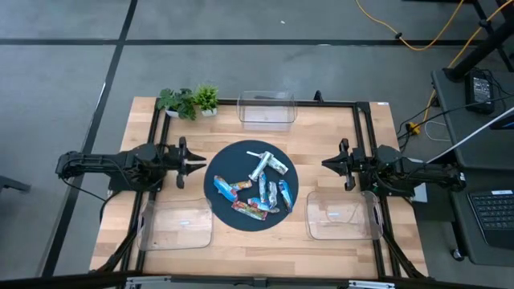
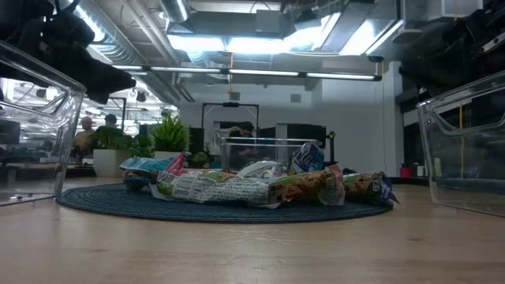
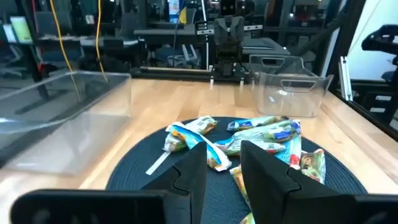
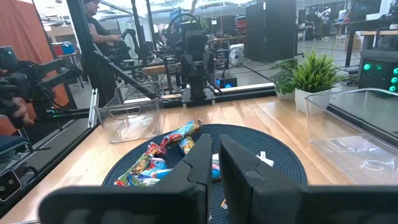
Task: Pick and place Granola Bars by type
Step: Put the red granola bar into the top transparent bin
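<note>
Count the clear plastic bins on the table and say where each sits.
3: one bin at the far edge beside the plants, one near the left arm, one near the right arm.

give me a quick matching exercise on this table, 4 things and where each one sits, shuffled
Things:
1. granola bars
2. potted plants
3. left gripper
4. right gripper

Places:
A. far left corner of the table
B. piled on the dark round mat
C. at the mat's right edge
D. at the mat's left edge

Pairs: 1-B, 2-A, 3-D, 4-C
</note>
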Robot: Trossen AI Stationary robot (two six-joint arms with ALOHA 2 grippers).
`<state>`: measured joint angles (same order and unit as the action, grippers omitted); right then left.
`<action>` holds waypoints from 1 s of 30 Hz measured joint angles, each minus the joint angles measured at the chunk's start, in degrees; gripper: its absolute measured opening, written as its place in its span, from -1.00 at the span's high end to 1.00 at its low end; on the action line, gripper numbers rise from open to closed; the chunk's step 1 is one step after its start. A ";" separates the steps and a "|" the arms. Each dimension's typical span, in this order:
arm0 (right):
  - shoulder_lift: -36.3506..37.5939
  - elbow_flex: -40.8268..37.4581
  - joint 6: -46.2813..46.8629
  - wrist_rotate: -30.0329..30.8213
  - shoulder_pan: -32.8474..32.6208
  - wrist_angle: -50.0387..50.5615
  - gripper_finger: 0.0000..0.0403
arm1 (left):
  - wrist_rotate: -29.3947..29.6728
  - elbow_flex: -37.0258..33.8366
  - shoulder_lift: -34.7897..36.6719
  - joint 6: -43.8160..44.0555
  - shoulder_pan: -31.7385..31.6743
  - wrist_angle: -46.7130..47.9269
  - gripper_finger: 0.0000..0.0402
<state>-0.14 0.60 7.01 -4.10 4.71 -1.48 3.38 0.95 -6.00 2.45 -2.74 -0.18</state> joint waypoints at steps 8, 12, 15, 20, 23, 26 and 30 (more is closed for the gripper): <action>0.00 0.00 0.28 -0.02 0.00 0.00 0.84 | 0.66 0.00 0.00 2.17 0.00 -0.07 0.55; 0.02 0.00 0.33 -0.02 0.00 -1.02 0.84 | 2.88 0.00 0.00 1.91 0.00 -0.30 0.55; -0.07 0.00 1.72 -0.04 0.00 -2.39 0.84 | 4.89 0.00 0.00 2.26 0.00 -0.82 0.55; -0.39 2.80 0.09 -1.99 0.00 -2.72 0.84 | 7.92 0.00 0.00 2.82 0.00 -3.80 0.55; -1.63 7.08 -1.75 -1.50 0.00 -0.74 0.84 | 8.19 0.00 0.02 2.80 0.00 -7.22 0.55; -4.42 12.55 -3.06 1.48 0.00 4.44 0.84 | 9.08 -0.02 0.00 3.01 0.00 -12.17 0.55; -10.63 19.80 -3.17 5.43 0.00 10.19 0.84 | 11.74 2.40 0.01 5.70 0.02 -18.16 0.55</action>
<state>-10.77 20.40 3.84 1.33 4.71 8.72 15.11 3.36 -5.99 8.16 -2.72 -18.34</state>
